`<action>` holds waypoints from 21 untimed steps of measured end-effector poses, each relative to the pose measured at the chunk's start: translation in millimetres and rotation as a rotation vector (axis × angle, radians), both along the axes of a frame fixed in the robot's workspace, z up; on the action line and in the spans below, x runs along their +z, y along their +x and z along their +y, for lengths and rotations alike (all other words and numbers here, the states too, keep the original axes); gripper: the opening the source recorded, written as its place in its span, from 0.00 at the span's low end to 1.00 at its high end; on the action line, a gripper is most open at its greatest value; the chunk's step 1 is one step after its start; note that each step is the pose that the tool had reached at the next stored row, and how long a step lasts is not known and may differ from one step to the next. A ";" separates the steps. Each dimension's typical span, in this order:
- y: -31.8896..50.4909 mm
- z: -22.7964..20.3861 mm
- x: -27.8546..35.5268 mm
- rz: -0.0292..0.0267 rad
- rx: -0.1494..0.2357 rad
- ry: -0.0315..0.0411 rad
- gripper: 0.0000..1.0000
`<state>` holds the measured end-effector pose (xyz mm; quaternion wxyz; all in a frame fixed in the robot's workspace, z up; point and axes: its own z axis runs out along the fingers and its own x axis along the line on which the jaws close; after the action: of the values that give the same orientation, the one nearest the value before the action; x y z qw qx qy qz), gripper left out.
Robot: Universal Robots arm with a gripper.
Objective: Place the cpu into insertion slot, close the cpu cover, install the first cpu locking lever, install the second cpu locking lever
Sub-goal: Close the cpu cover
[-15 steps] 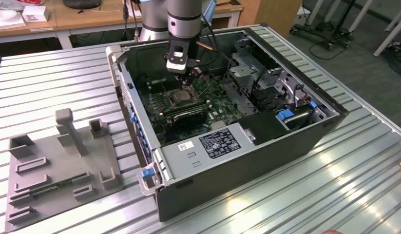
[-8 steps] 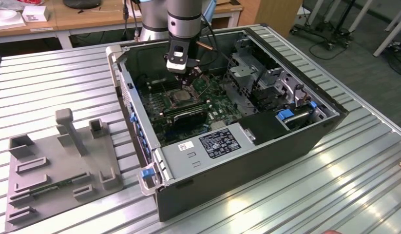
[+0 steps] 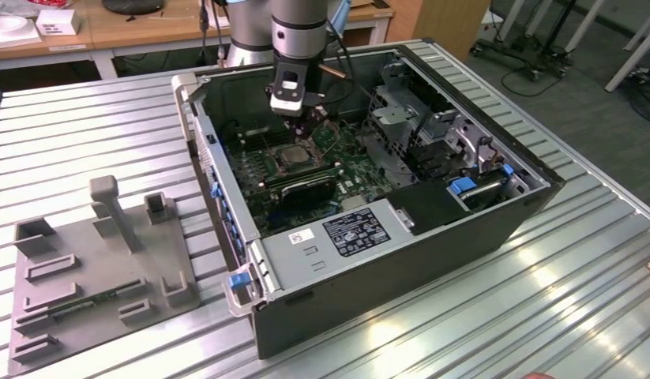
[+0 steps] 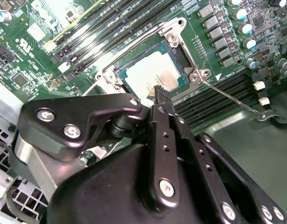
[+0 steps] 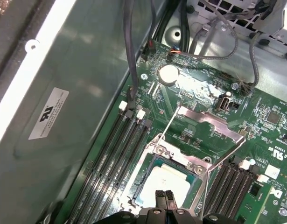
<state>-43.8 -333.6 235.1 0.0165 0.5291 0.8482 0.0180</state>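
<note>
1. The cpu (image 5: 169, 184) is seated flat inside the insertion slot (image 5: 152, 161), its pale metal top facing up; it is seen in both wrist views (image 4: 150, 70).
2. The gripper (image 5: 164, 195) is held directly over the insertion slot, with its two black fingertips (image 4: 160, 95) pressed together and nothing gripped between them. Whether the tips touch the chip cannot be told.
3. The cpu cover (image 5: 213, 122) is swung up on its hinge at one edge of the insertion slot, so the slot is left uncovered.
4. A thin wire locking lever (image 4: 232, 98) is seen angled out from a corner of the insertion slot, unlatched.
5. Long black memory slots (image 5: 120, 149) are laid just beside the insertion slot, parallel to its edge.
6. A round coin battery (image 5: 168, 73) is mounted on the green motherboard (image 5: 269, 177), beyond the raised cover from the insertion slot.
7. In the exterior view, the insertion slot (image 3: 293, 155) is located inside an open computer case (image 3: 494, 229), with the gripper (image 3: 306, 130) lowered just above it.
8. A grey fixture tray (image 3: 93, 268) is placed well apart from the insertion slot, outside the case on the slatted metal table (image 3: 577, 316).
</note>
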 end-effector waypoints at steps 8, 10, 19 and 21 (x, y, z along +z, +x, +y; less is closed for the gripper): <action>0.0 0.0 2.9 0.0000 0.046 0.0001 0.10; 0.0 0.0 2.9 0.0000 0.051 0.0000 0.10; 0.0 0.0 2.8 -0.0003 0.085 -0.0001 0.10; 0.0 0.0 2.5 -0.0013 0.109 -0.0001 0.10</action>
<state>-43.8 -333.6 237.6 0.0161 0.4821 0.8758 0.0192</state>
